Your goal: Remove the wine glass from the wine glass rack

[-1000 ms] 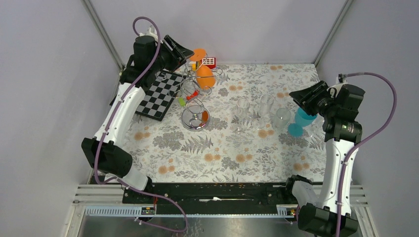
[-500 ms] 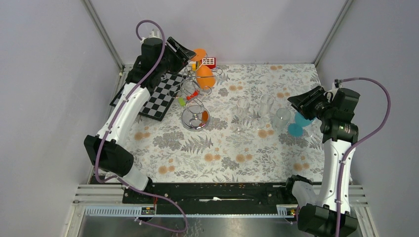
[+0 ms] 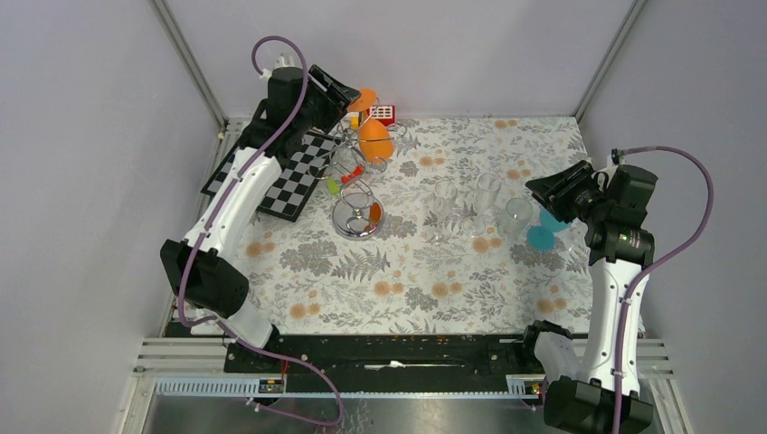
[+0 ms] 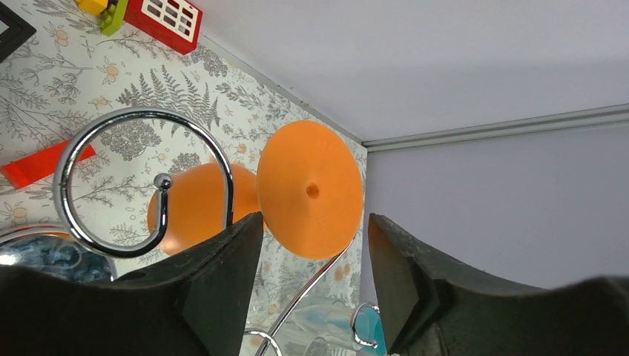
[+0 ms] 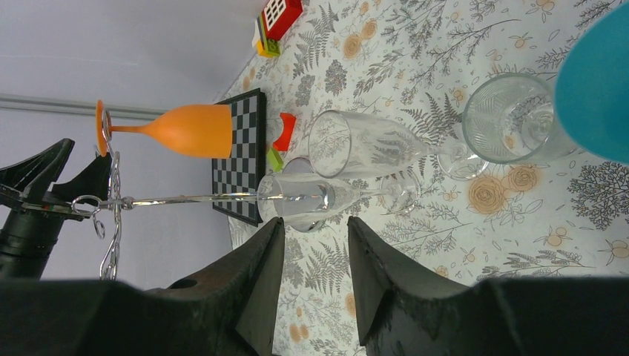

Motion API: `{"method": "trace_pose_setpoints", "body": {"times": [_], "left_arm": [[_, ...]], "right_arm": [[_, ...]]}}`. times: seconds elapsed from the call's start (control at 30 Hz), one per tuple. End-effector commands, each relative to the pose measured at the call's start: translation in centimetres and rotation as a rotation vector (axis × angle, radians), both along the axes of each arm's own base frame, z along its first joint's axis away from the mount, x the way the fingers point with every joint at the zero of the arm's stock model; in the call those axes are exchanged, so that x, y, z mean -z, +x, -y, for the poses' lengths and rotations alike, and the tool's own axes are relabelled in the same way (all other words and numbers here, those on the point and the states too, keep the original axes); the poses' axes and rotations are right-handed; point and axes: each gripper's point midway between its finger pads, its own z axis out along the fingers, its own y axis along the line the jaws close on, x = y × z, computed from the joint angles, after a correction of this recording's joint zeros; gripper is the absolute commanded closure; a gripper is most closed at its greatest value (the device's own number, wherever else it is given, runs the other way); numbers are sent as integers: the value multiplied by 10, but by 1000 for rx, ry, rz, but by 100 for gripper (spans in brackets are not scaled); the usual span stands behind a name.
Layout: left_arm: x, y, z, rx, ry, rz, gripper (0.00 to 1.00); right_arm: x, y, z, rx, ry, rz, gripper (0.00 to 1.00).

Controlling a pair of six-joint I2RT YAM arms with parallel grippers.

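An orange wine glass [image 3: 374, 137] hangs upside down from the top of the silver wire wine glass rack [image 3: 358, 217], whose round shiny base stands next to a chessboard. In the left wrist view the glass's round foot [image 4: 311, 189] is just ahead of my fingertips, and its bowl [image 4: 189, 211] shows behind a chrome loop [image 4: 141, 185]. My left gripper [image 3: 340, 94] [image 4: 315, 248] is open at the rack's top, with the foot's lower edge near the gap and not gripped. My right gripper [image 3: 545, 190] [image 5: 315, 233] is open and holds nothing, far right of the rack.
A black-and-white chessboard [image 3: 291, 176] lies left of the rack. Three clear glasses [image 3: 487, 192] stand mid-table, and a teal glass [image 3: 545, 231] stands beside my right gripper. A red block [image 3: 382, 114] sits by the back wall. Small red and green pieces [image 3: 344, 179] lie near the rack.
My left arm has shifted right, closer to the rack's top, and its jaws have widened slightly. My right gripper has barely moved, near the teal glass.
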Motion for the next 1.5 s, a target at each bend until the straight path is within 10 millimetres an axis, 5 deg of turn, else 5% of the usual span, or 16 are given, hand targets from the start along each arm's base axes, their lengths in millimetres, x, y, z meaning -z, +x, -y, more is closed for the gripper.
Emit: {"method": "trace_pose_setpoints", "body": {"times": [0.0,0.2,0.4,0.67,0.97,1.47], "left_arm": [[-7,16,-3,-55,-39,23,38],[-4,16,7,-17,-91,13,39],[-13,12,6,-24,-149,37,58],[-7,16,2,-46,-303,43,79],[-15,12,0,-44,-330,78,100],[-73,-13,12,102,-462,247,100]], "right_arm": [[-16,-2,-3,-6,-6,54,56],[-18,-3,-4,-7,-3,60,56],[-17,-4,-3,1,-9,57,57],[-43,-16,2,37,-84,117,56],[-40,-16,1,30,-75,112,56],[-40,-17,0,28,-78,119,56]]}}
